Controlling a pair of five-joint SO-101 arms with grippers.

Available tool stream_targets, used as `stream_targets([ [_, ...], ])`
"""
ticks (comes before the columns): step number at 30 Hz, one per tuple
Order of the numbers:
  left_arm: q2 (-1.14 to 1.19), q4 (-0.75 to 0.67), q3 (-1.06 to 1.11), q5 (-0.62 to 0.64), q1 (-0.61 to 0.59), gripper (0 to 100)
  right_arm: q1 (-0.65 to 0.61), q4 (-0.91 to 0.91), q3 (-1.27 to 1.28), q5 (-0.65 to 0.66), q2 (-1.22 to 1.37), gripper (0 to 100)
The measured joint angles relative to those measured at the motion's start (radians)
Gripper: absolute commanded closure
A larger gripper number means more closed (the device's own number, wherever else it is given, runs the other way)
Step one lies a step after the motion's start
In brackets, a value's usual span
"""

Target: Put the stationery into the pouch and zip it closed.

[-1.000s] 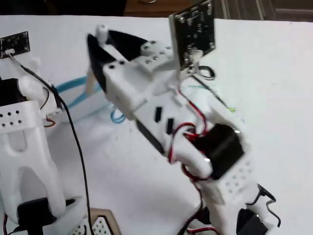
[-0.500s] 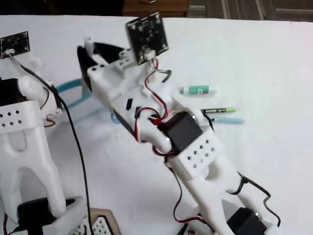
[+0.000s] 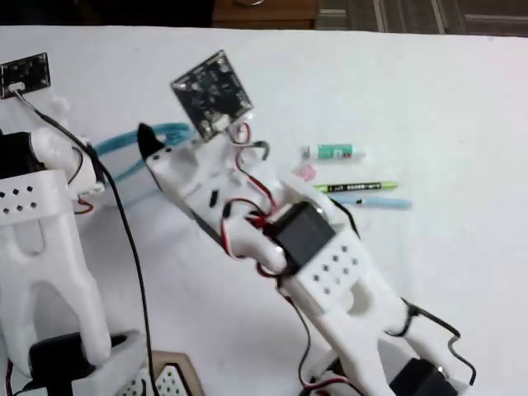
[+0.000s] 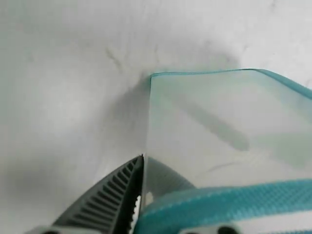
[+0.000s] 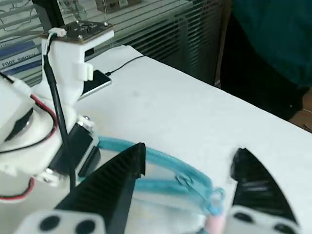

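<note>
The clear pouch with a teal zip edge lies at the left of the table. My left gripper is shut on the pouch's edge next to the zip strip. My right gripper is open, its black fingers on either side of the teal zip and just above it. From above, the right gripper hangs over the pouch's zip edge. A green-and-white glue stick, a pink eraser, a green pen and a blue pen lie on the table to the right.
The white left arm stands at the table's left edge, trailing a black cable. The right arm crosses the middle from the front right. A dark phone lies on the table behind the left arm.
The right arm has swung left and dropped toward the pouch's zip edge. The stationery it covered a second ago now lies in plain sight.
</note>
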Motion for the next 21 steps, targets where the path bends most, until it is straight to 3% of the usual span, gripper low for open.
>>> stream_targets([
  [4, 0.0, 0.0, 0.0, 0.0, 0.0, 98, 0.103, 0.11, -0.055, 0.0, -0.044, 70.8],
  [9, 0.0, 0.0, 0.0, 0.0, 0.0, 98, 0.336, 0.255, -0.1, 0.071, -0.034, 70.8],
  [12, 0.0, 0.0, 0.0, 0.0, 0.0, 98, 0.493, 0.341, -0.049, 0.247, 0.049, 71.1],
  [15, 0.0, 0.0, 0.0, 0.0, 0.0, 98, 0.601, 0.417, 0.032, 0.514, 0.181, 76.6],
  [19, 0.0, 0.0, 0.0, 0.0, 0.0, 98, 0.664, 0.463, 0.104, 0.87, 0.368, 81.8],
  [21, 0.0, 0.0, 0.0, 0.0, 0.0, 98, 0.677, 0.46, 0.107, 0.971, 0.46, 81.8],
])
